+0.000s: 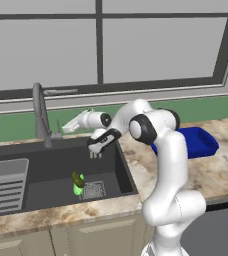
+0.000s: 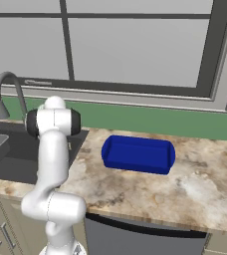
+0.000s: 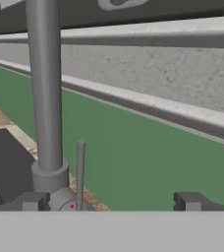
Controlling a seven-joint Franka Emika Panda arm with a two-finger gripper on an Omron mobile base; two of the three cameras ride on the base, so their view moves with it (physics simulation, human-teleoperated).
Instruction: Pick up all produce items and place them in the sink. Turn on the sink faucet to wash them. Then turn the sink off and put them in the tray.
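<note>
With both vegetables [image 1: 78,184] lying in sink [image 1: 56,165] by drain, I aim spread, empty claw [image 3: 111,202] at faucet [image 3: 44,88]; thin upright lever [image 3: 79,170] stands just left of centre, ahead.

no readable text, labels or signs

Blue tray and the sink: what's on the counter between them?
In the right base view, the counter between the sink and the blue tray is bare speckled stone; the robot's white arm rises in front of that stretch.
</note>
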